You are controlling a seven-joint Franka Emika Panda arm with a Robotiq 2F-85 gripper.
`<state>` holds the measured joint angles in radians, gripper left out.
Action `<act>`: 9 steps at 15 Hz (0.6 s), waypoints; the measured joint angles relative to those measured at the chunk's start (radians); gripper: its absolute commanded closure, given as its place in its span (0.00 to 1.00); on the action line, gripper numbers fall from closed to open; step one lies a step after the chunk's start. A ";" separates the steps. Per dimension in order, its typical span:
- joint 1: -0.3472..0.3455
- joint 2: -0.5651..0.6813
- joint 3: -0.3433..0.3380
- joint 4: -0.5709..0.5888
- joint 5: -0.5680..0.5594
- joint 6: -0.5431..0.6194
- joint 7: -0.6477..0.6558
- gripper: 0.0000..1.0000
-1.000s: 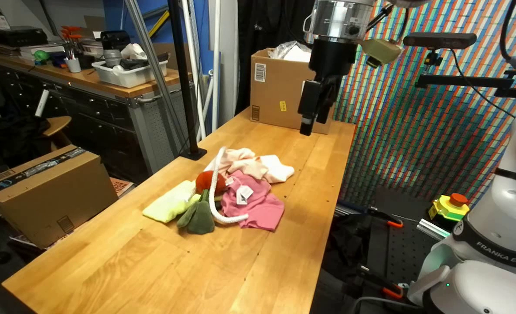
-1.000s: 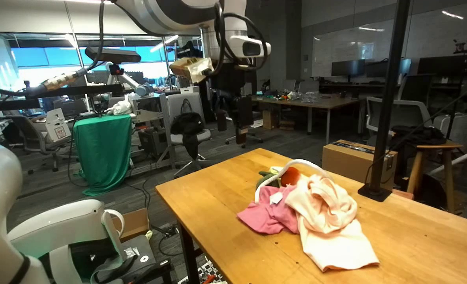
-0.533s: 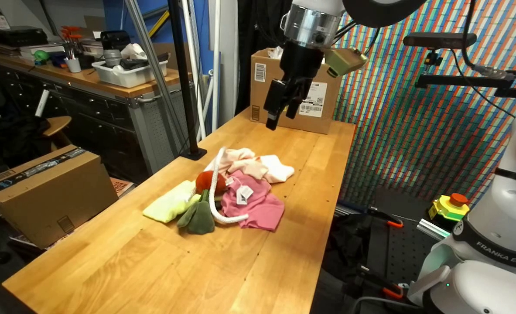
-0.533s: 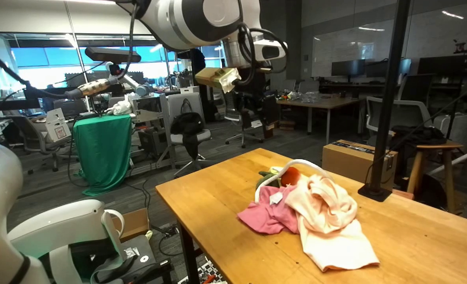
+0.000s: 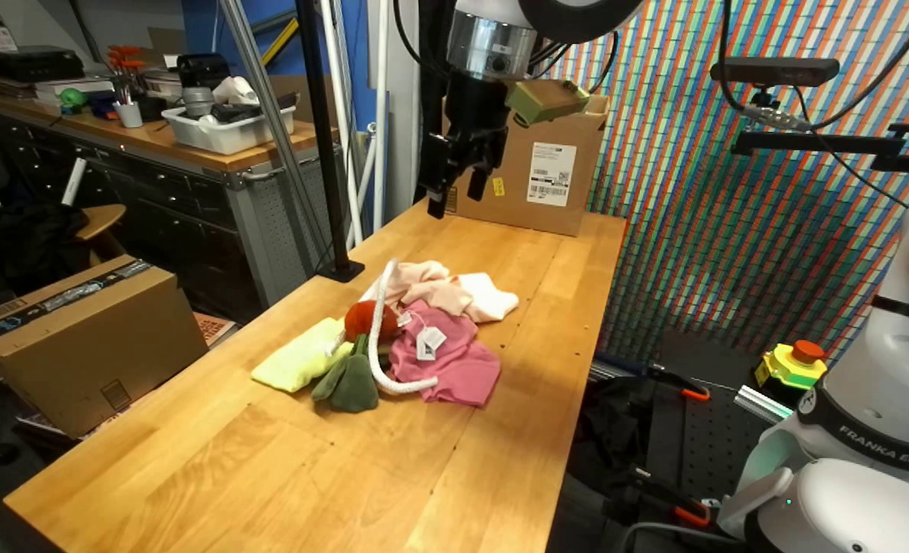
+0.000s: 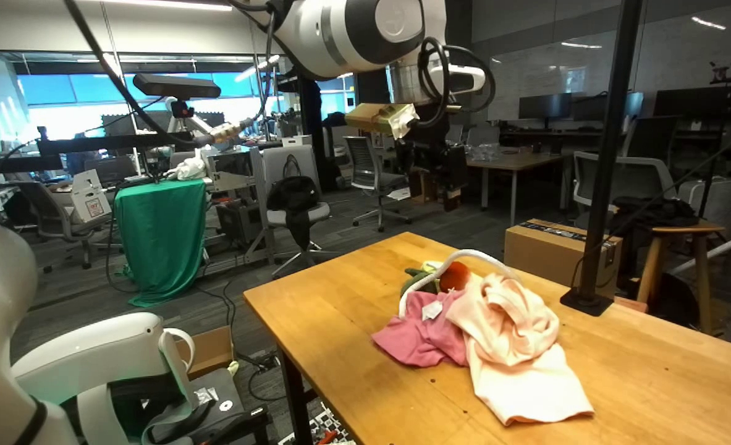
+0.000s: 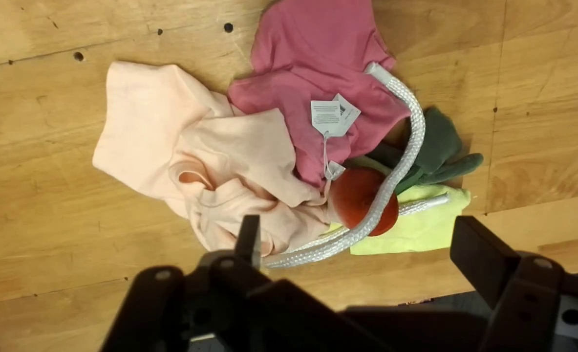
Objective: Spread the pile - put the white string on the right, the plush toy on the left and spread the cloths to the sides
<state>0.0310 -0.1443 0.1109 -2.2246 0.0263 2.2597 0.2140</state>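
A pile lies on the wooden table (image 5: pixel 285 476). The white string (image 5: pixel 378 330) curves over the plush toy (image 5: pixel 363 316), which has a red round body and dark green leaves. The string also shows in the wrist view (image 7: pixel 414 142). A dark pink cloth (image 5: pixel 466 372) with a white tag, a peach cloth (image 6: pixel 526 371) and a yellow cloth (image 7: pixel 411 237) lie around and partly under the toy. My gripper (image 5: pixel 458 200) is open and empty, well above the table. In the wrist view its fingers (image 7: pixel 357 234) stand wide apart, with the string, toy and yellow cloth seen between and beyond them.
A large cardboard box (image 5: pixel 531 177) stands at the table's far end, behind my gripper. A black pole (image 6: pixel 600 161) with a base plate stands at the table's edge near the peach cloth. Another cardboard box (image 5: pixel 93 338) is on the floor beside the table.
My arm and open gripper have moved sideways over the table, leftward in an exterior view and rightward in another, toward the pole side. The pile has not moved.
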 measured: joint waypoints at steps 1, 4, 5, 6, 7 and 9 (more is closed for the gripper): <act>0.000 0.023 -0.003 0.027 0.000 -0.025 0.000 0.00; 0.000 0.087 -0.006 0.108 0.001 -0.103 0.002 0.00; 0.000 0.107 -0.007 0.135 0.005 -0.131 0.003 0.00; 0.000 0.128 -0.010 0.164 0.009 -0.162 0.003 0.00; 0.000 0.149 -0.013 0.194 0.012 -0.191 0.003 0.00; 0.000 0.188 -0.021 0.253 0.028 -0.249 0.003 0.00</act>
<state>0.0311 0.0441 0.0903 -1.9718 0.0541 2.0110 0.2165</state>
